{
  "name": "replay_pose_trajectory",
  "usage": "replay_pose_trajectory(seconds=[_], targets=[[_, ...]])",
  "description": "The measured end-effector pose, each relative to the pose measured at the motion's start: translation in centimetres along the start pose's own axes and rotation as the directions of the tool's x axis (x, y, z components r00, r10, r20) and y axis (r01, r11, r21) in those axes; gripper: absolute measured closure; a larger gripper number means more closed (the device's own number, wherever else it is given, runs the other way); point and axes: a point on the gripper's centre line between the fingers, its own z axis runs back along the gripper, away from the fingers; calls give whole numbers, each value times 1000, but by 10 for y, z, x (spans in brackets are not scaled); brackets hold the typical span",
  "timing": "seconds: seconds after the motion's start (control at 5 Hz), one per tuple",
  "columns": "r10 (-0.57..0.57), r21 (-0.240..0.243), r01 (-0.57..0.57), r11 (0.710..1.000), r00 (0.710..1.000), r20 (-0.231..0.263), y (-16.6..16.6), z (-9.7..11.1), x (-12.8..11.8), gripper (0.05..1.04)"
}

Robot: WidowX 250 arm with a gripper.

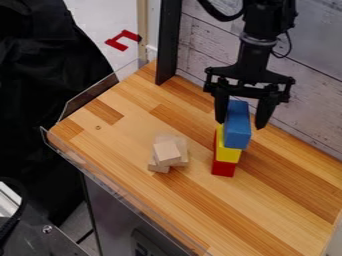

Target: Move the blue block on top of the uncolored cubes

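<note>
My gripper [241, 124] hangs at the upper right of the camera view, its fingers apart on either side of the upper part of the blue block [238, 131]. The left finger is close to the block's left side, while a gap shows at the right finger. The blue block rests on a yellow block [228, 154], which stands above a red block [223, 168]. To the left of this stack, the uncolored cubes [167, 151] form a small, uneven pile on the wooden table.
The wooden table [127, 142] has a clear raised border along its left and front edges. A plank wall [304, 95] rises behind it, with a black upright post [167, 45] at the back corner. Dark cloth [47, 75] hangs off to the left.
</note>
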Motion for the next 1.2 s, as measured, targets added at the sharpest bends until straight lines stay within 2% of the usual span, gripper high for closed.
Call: replay_pose_trajectory(seconds=[0.2, 0.6, 1.0, 1.2], targets=[[2, -10, -2, 1000, 1000, 7, 1, -1, 3, 560], [21, -23, -21, 1000, 1000, 13, 9, 0, -2, 561], [82, -58, -77, 995, 992, 92, 30, 24, -9, 561], [119, -48, -115, 992, 989, 83, 45, 19, -14, 561]])
